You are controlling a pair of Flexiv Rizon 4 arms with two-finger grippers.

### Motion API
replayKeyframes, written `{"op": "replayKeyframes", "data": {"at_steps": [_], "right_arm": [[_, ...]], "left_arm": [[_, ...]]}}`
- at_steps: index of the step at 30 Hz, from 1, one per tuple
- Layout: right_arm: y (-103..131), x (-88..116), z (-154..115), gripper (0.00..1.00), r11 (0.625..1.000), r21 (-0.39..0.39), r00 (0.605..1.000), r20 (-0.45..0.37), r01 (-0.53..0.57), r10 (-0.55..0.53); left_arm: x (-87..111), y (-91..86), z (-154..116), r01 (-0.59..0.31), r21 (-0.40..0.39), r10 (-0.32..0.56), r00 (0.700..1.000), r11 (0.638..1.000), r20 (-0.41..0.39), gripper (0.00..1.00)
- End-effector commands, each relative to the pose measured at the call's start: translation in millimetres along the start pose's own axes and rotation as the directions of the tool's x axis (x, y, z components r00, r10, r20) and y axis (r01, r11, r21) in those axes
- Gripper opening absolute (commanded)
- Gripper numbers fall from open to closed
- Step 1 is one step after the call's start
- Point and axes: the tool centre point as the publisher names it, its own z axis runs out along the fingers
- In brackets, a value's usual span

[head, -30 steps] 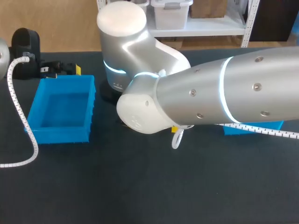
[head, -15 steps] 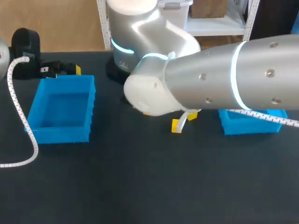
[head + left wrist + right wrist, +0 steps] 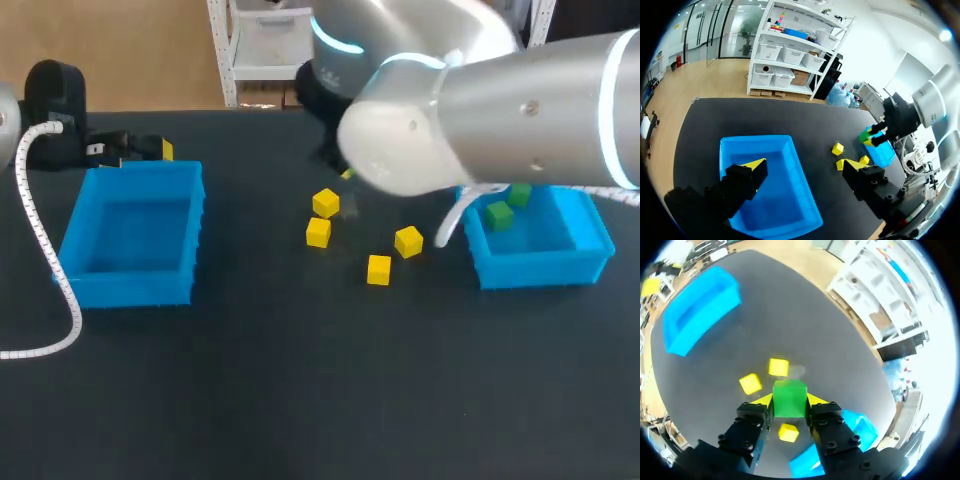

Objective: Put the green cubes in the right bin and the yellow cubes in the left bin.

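My right gripper (image 3: 789, 401) is shut on a green cube (image 3: 789, 397) and hangs high above the table's middle. Below it lie several yellow cubes (image 3: 778, 367) (image 3: 750, 383) (image 3: 788, 432). The head view shows several yellow cubes (image 3: 325, 203) (image 3: 318, 232) (image 3: 408, 241) (image 3: 378, 269) between the bins. The right bin (image 3: 540, 268) holds two green cubes (image 3: 498, 214) (image 3: 519, 195). The left bin (image 3: 130, 290) has no cubes in it. My left gripper (image 3: 802, 165) is open over the left bin (image 3: 790, 150), with nothing between its fingers. Across the table it sees the held green cube (image 3: 867, 136).
My right arm (image 3: 520, 110) spans the back right of the table and hides its own gripper in the head view. A white ribbed cable (image 3: 40, 260) curves along the left side of the left bin. My left gripper (image 3: 135, 150) sits behind that bin.
My right arm has swung up and to the back right, uncovering the yellow cubes and the right bin. The left arm has not moved.
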Motion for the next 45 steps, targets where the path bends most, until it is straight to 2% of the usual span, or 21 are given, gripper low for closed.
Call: {"op": "replayKeyframes", "data": {"at_steps": [1, 11, 24, 36, 45], "right_arm": [[-22, 31, -13, 0.00, 0.999, 0.009, 0.995, 0.097, -0.041, 0.040], [-82, 79, -22, 0.00, 0.980, 0.044, 0.976, 0.107, -0.196, 0.191], [-128, 132, -20, 0.00, 0.939, 0.043, 0.936, 0.112, -0.341, 0.335], [-146, 168, -7, 0.00, 0.916, 0.021, 0.913, 0.103, -0.400, 0.395], [-152, 178, 3, 0.00, 0.914, 0.004, 0.911, 0.087, -0.405, 0.403]], "left_arm": [[1.2, 2.3, 0, -0.002, 0.010, 0.002, 1.000, 1.000, 0.006, 1.00], [1.2, 2.3, 0, -0.002, 0.010, 0.002, 1.000, 1.000, 0.006, 1.00], [1.2, 2.3, 0, -0.002, 0.010, 0.002, 1.000, 1.000, 0.006, 1.00], [1.2, 2.3, 0, -0.002, 0.010, 0.002, 1.000, 1.000, 0.006, 1.00], [1.2, 2.3, 0, -0.002, 0.010, 0.002, 1.000, 1.000, 0.006, 1.00]]}}
